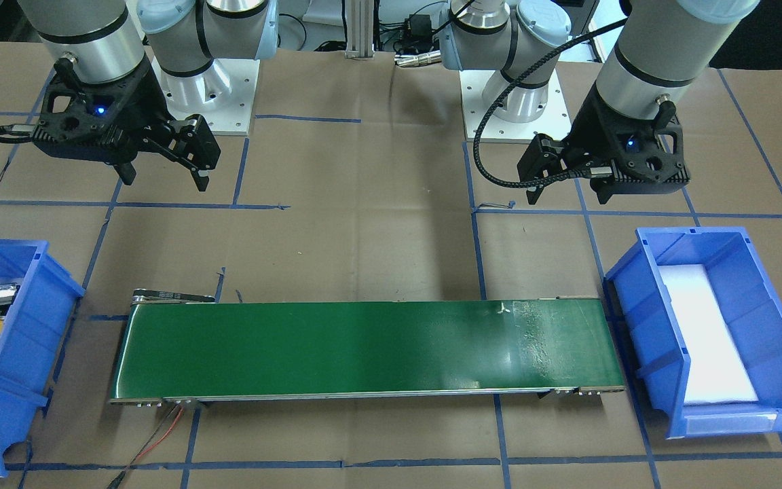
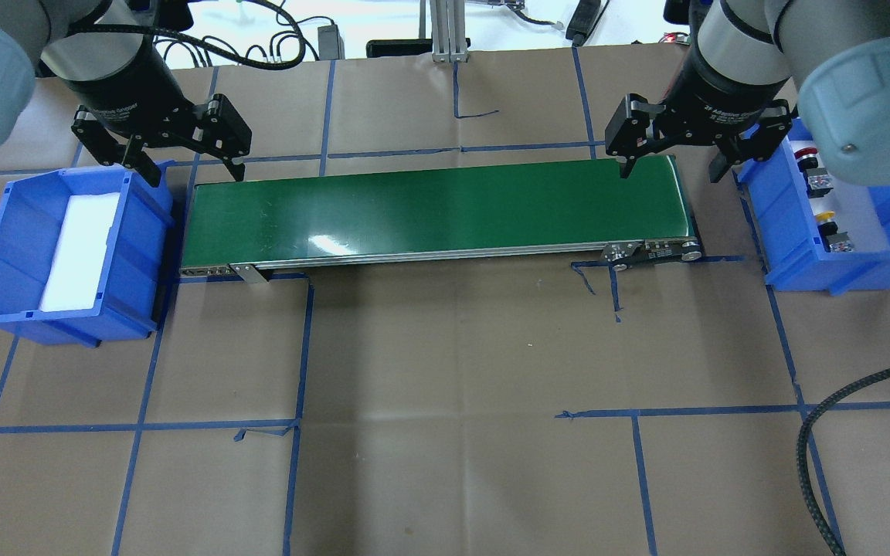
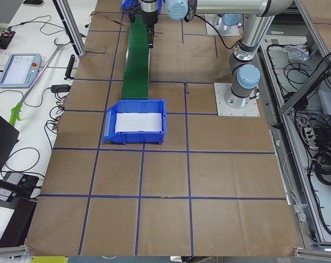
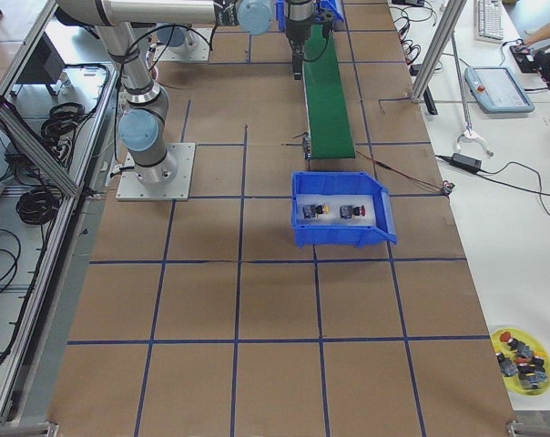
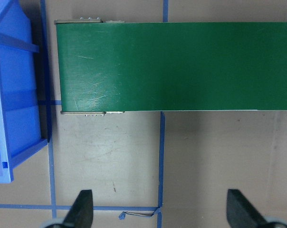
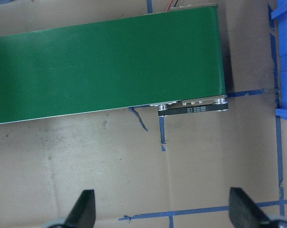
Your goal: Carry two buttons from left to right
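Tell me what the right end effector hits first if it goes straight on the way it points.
The right end effector would probably meet the paper-covered table beside the green belt, not the belt itself; depth is unclear.

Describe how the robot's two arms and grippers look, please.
The left arm and right arm are silver-grey tubes with pale blue joint caps. A black braided cable loops beside the left one. The left gripper and right gripper are black, two-fingered, with white lettering.
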